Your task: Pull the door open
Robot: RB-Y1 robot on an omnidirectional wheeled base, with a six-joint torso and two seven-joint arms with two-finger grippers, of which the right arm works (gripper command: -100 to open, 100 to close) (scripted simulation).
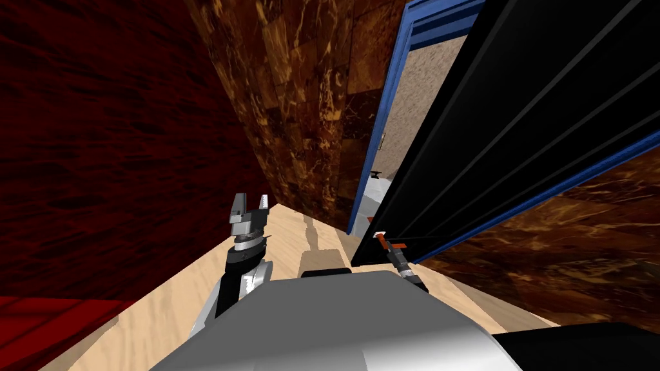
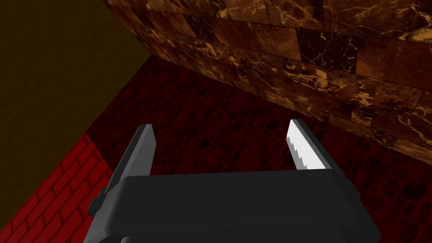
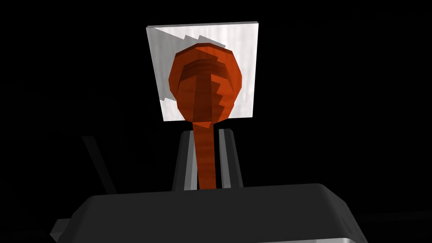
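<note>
Already the door (image 1: 515, 116), a black panel, stands swung away from its blue frame (image 1: 385, 109), leaving a gap on the far side of the handle through which a beige wall and something white show. So the latch looks released and the swing is under way.

The orange handle (image 3: 205, 84) sits on a white plate (image 3: 244, 50) at the door's free edge. The right end effector (image 3: 206, 135) is closed on the handle's shaft, one thin finger pressed against each side, with the rounded orange hub and plate directly beyond the fingertips. In the head view this end effector sits just below the handle, reaching up to it from the robot's side.

The left end effector (image 2: 220, 123) hangs well apart from the handle, off to its left over the pale wooden floor (image 1: 290, 238). Its two fingers are spread wide with nothing between them, so it appears to take no part in the pull.

By my reckoning the task is roughly midway: grip made, door partly open. What remains is to draw the handle further toward the robot so the panel widens the gap. The narrow hold on a thin lever could slip if the pull leaves the door's arc.
</note>
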